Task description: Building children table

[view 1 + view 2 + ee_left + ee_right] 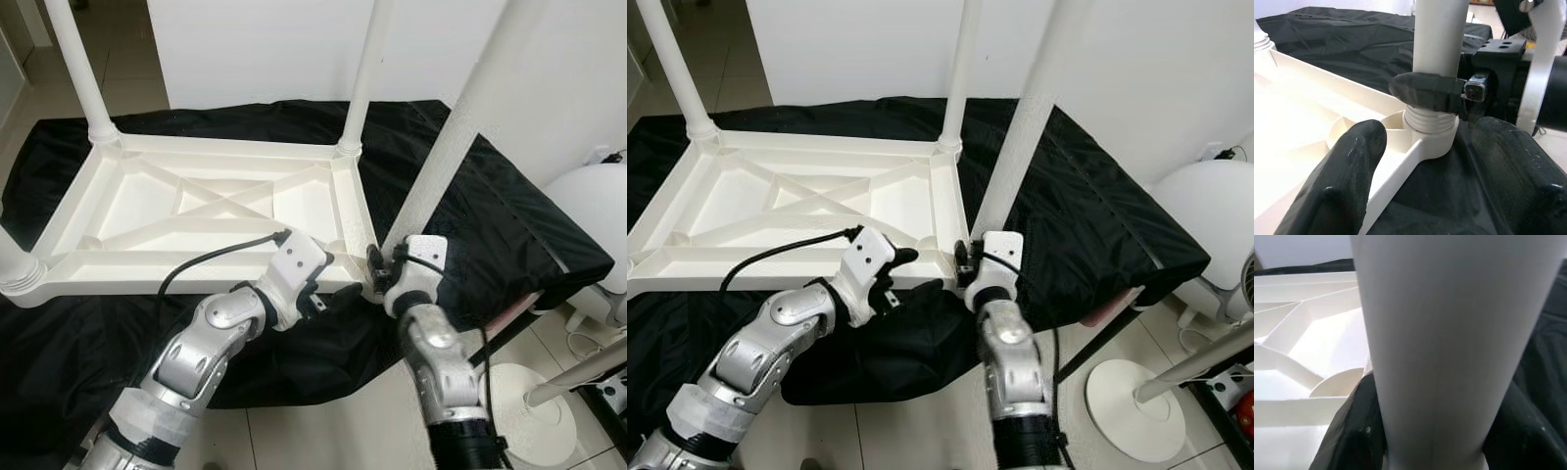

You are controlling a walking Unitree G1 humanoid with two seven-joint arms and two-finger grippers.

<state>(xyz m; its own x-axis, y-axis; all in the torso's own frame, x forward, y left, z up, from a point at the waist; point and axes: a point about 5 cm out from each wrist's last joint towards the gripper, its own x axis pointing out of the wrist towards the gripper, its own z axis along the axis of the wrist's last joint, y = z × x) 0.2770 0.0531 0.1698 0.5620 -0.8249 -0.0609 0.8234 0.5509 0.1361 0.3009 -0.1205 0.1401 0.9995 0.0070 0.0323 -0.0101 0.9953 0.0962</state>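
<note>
A white children's table (196, 211) lies upside down on a black cloth (490, 215). Two white legs stand in its far corners, the far left leg (78, 69) and the far right leg (362, 73). At the near right corner a third leg (446, 147) rises tilted from its threaded socket (1432, 134). My right gripper (377, 266) is shut on this leg just above the socket; one finger (1425, 90) wraps its base. My left gripper (333, 284) is open beside that corner, its fingers (1337, 186) straddling the table's rim.
A near left corner socket (20, 279) sits at the cloth's front left. A white wall stands behind. On the right are a round white appliance (593, 211) and a stand with a round base (534, 411) on the tiled floor.
</note>
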